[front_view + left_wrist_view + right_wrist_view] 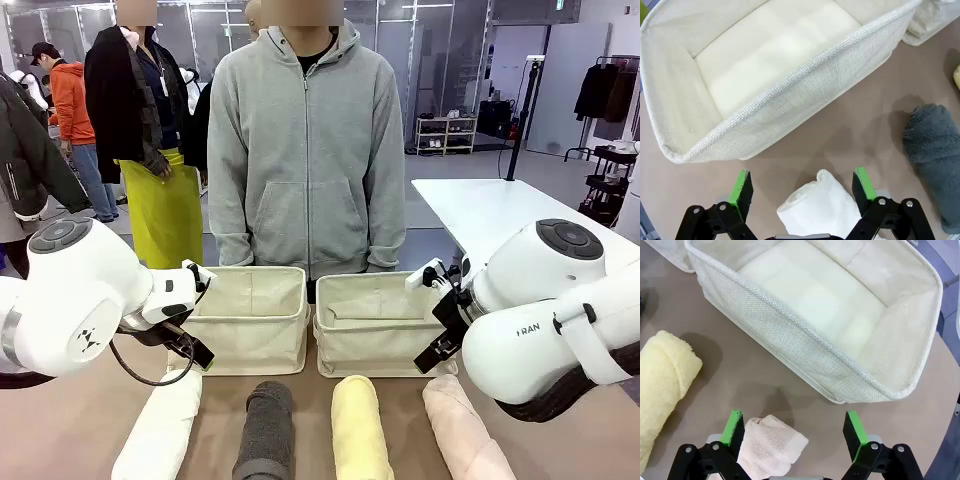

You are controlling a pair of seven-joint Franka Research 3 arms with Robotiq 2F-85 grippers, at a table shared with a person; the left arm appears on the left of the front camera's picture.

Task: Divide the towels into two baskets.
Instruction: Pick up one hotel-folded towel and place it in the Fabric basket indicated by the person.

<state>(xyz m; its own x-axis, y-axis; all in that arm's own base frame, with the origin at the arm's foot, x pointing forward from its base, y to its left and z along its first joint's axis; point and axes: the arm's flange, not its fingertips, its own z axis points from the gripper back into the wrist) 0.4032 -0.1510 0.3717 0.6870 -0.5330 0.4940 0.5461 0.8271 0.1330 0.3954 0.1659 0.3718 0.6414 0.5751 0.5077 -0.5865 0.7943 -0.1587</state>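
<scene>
On the brown table (pixel 312 398), four terry-cloth towel rolls lie side by side: white roll (pixel 160 432), dark grey roll (pixel 266 432), pale yellow roll (pixel 360 432), pale pink roll (pixel 466 438). The left gripper (pixel 802 186) stands over the white roll's far end and the right gripper (pixel 793 426) over the pale pink roll's, both with jaws wide apart and gripping nothing. Beyond, the left cream canvas basket (pixel 250 342) and the right cream canvas basket (pixel 370 348) — both rectangular — show bare interiors; a person in a grey hoodie (pixel 305 150) stands behind.

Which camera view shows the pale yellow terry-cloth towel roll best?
The front view: the pale yellow towel roll shows along most of its length. The right wrist view shows one end of it close up; the left wrist view, a sliver at the picture's edge.
</scene>
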